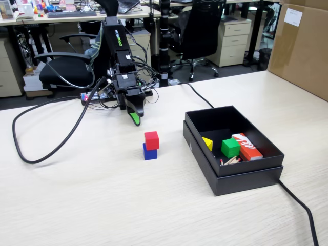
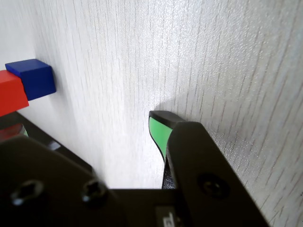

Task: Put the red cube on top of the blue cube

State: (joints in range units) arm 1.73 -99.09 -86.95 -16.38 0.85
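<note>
Office setting, pale wood-grain table [image 1: 92, 205], chairs and desks behind. Red cube [image 1: 151, 140] sits directly on top of the blue cube [image 1: 149, 151] near table centre, slightly offset but resting flat; judged as stack complete. In the wrist view the two cubes show at the left edge, touching.

At 3 o'clock of the stack, well apart: black open box [image 1: 233, 179] holding a green cube [image 1: 230, 147], a yellow piece [image 1: 207, 143] and a red-orange and white box [image 1: 247, 146]. These look like set-aside distractors.

Arm stands at 11 o'clock of the stack, bent forward, wrist angled down toward the table. Gripper [image 1: 135, 119] hangs low over bare table, apart from the cubes, holding nothing. Only one green-tipped finger [image 2: 161, 132] shows clearly in either view; jaw gap cannot be told. Pose reads as retreat after release, as a judgement only.
</note>
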